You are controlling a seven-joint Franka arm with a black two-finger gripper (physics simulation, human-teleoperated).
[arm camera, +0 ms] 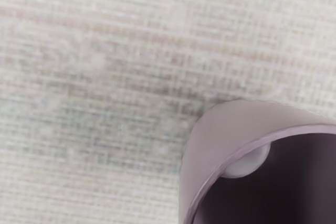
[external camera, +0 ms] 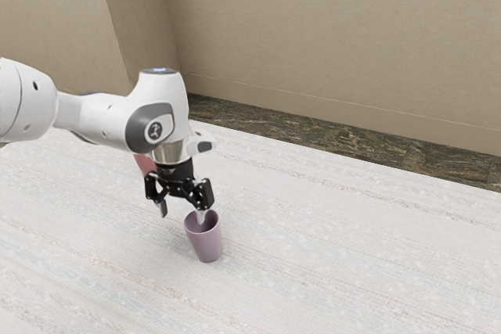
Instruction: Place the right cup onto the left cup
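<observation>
In the exterior view my gripper (external camera: 182, 213) is open above the table, its two fingers wide apart. One fingertip is at the mouth of the purple cup (external camera: 207, 246), seemingly just inside the rim; the other hangs outside, apart from the cup wall. The purple cup stands upright. Behind the hand a pink cup (external camera: 144, 163) is partly visible, mostly covered by the gripper and wrist. The wrist view has the purple cup (arm camera: 210, 142) close under the hand, with a pale rounded tip inside its rim.
A pale, streaked table surface (external camera: 337, 248) spreads around the cups. Beyond its far edge lie a dark stone-like strip (external camera: 313, 132) and a beige wall (external camera: 337, 37).
</observation>
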